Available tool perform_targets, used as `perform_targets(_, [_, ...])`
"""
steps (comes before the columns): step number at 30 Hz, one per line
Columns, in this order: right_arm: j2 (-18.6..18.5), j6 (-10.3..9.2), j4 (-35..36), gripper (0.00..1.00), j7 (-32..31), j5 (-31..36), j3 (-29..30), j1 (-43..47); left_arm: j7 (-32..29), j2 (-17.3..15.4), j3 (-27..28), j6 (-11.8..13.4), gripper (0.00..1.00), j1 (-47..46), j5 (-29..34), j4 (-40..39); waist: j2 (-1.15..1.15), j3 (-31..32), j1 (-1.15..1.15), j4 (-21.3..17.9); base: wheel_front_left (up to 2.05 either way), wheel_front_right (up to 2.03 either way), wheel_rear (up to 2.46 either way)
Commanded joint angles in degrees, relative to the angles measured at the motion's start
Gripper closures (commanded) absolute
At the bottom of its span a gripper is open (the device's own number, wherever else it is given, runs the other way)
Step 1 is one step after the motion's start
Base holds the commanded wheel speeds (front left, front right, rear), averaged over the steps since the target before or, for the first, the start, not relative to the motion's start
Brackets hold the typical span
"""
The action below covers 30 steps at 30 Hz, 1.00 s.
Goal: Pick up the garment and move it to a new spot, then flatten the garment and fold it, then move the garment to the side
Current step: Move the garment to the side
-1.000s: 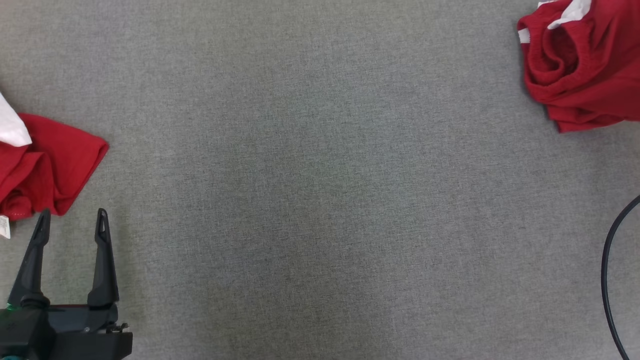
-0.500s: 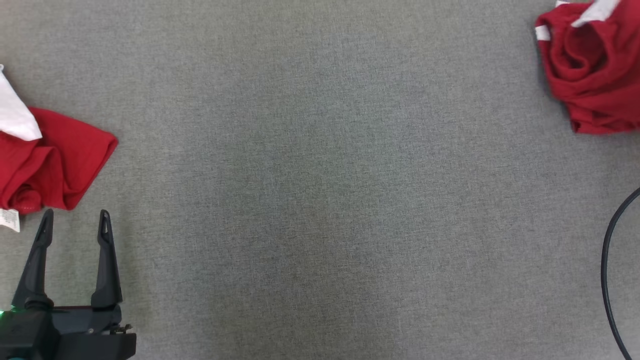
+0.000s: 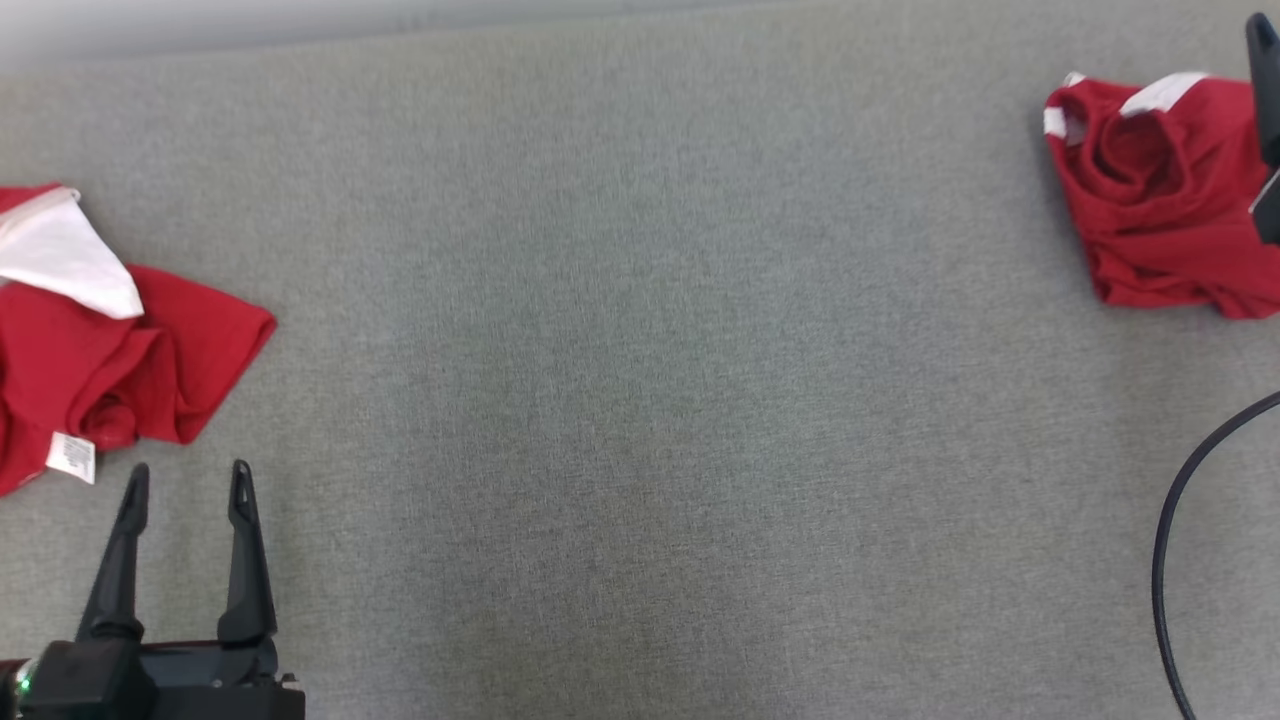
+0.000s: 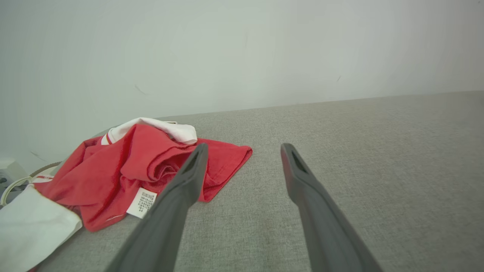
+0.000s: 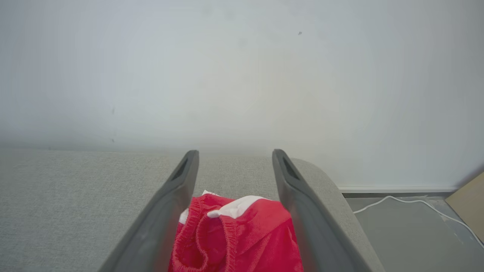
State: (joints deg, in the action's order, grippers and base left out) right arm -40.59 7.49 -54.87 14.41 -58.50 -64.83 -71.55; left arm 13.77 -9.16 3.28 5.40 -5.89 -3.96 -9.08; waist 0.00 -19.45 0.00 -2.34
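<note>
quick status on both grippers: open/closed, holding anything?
Left gripper: open, empty, beside the left red garment.
Right gripper: open, empty, at the right red garment.

We see a table (image 3: 640, 400) covered with grey cloth, and behind it a plain white wall (image 5: 242, 75). A black cable (image 3: 1156, 570) curves over its right part. On the floor (image 5: 408, 234) beside it, a thin white cable (image 5: 416, 200) lies near a brown board (image 5: 470, 215).
</note>
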Motion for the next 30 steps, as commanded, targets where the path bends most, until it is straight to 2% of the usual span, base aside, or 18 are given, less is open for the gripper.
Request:
perform_targets(1, [0.4,0.01,0.7,0.00,0.4,-0.6,0.6,1.2,0.5,0.1,-0.1,0.1,0.00,0.8,-0.2,0.5,0.00,2.4,0.00,-0.3,0.00,0.00,0.00])
perform_targets(5, [1.2,0.01,4.3,0.00,0.9,-0.7,4.9,3.7,0.9,0.7,-0.4,0.1,0.00,1.3,-0.8,2.2,0.00,4.7,0.00,-0.4,0.00,0.00,0.00])
perform_targets(13, [4.3,0.01,12.7,0.00,0.8,5.3,18.9,13.4,1.3,1.1,-0.1,0.2,0.00,1.8,-1.7,4.5,0.00,7.9,0.00,-0.8,0.00,0.00,0.00])
perform_targets(22, [10.3,0.01,21.3,0.00,0.8,15.4,33.4,29.0,1.4,1.9,-0.5,0.1,0.00,2.9,-2.4,6.2,0.00,12.5,0.00,-0.5,0.00,0.00,0.00])
perform_targets(30, [15.8,0.01,26.4,0.00,0.8,21.9,41.2,40.0,1.4,2.5,-0.4,-0.1,0.00,4.3,-2.7,7.6,0.00,15.6,0.00,-0.2,0.00,0.00,0.00])
